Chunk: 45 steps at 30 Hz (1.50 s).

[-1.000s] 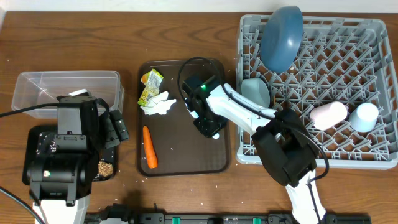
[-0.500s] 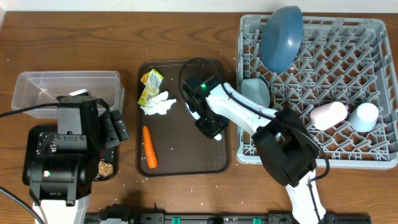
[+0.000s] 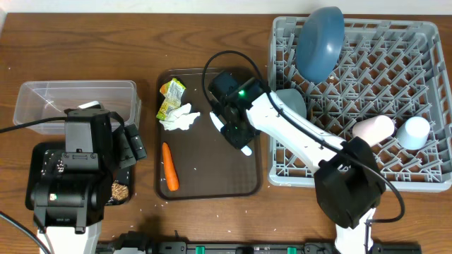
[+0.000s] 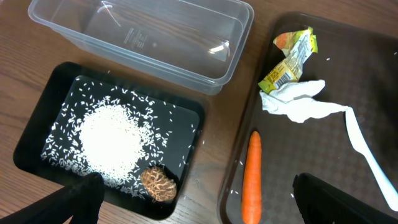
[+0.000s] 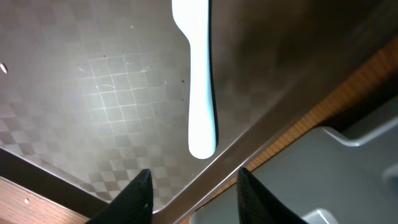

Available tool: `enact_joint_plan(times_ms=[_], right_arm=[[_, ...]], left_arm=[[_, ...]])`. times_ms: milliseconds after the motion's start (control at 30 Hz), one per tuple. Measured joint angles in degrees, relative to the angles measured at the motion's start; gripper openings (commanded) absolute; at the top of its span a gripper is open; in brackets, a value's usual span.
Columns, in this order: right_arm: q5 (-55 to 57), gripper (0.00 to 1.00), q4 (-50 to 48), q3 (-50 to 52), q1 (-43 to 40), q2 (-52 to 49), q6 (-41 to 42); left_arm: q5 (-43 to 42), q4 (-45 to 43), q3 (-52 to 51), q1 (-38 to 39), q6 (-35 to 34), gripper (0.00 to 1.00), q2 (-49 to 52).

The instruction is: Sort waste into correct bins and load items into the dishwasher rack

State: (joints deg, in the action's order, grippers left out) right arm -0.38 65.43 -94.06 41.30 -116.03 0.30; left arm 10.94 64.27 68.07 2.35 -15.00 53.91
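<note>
White utensil (image 5: 200, 81) lies flat on the dark brown serving tray (image 3: 212, 182), near its right edge. My right gripper (image 5: 194, 177) hangs right over its rounded end, fingers apart, nothing clamped, utensil end just clear of the tips. On the same tray, left side: carrot (image 3: 169, 167) lengthwise, crumpled tissue (image 3: 182, 118) above it, wrapper (image 3: 170, 97) touching the tissue at the top. Left of the tray I see the clear box (image 4: 143, 56), and just beside it the black tray (image 4: 25, 137) with scattered white grains and a brown crumb clump (image 4: 157, 183). My left gripper (image 4: 199, 186) sits above that tray, fingers wide apart, holding nothing. Rack (image 3: 424, 176) is on the right: blue plate (image 3: 319, 42) upright at the back, light blue bowl (image 3: 289, 104) at its left edge partly behind my arm, pink cup (image 3: 372, 130) and light blue cup (image 3: 414, 131) side by side
</note>
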Motion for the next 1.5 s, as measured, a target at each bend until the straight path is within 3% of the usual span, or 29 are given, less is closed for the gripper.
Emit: enact_joint_plan(times_ms=[300,433,667,767,1500], right_arm=[[0.7,0.44,-0.3,1.9,0.1,-7.3,-4.5],[1.7,0.39,-0.1,2.2,0.1,-9.5,-5.2],[1.6,0.18,-0.7,2.2,0.1,-9.5,-6.0],[1.6,0.13,-1.2,2.2,0.1,-9.5,-6.0],[1.7,0.08,0.2,0.1,0.1,-8.0,-2.8]], left_arm=[[0.0,0.0,0.0,0.0,0.0,0.98,0.0],[0.0,0.0,0.0,0.0,0.0,0.98,0.0],[0.0,0.0,0.0,0.0,0.0,0.98,0.0],[0.0,0.0,0.0,0.0,0.0,0.98,0.0],[0.0,0.0,0.0,0.0,0.0,0.98,0.0]])
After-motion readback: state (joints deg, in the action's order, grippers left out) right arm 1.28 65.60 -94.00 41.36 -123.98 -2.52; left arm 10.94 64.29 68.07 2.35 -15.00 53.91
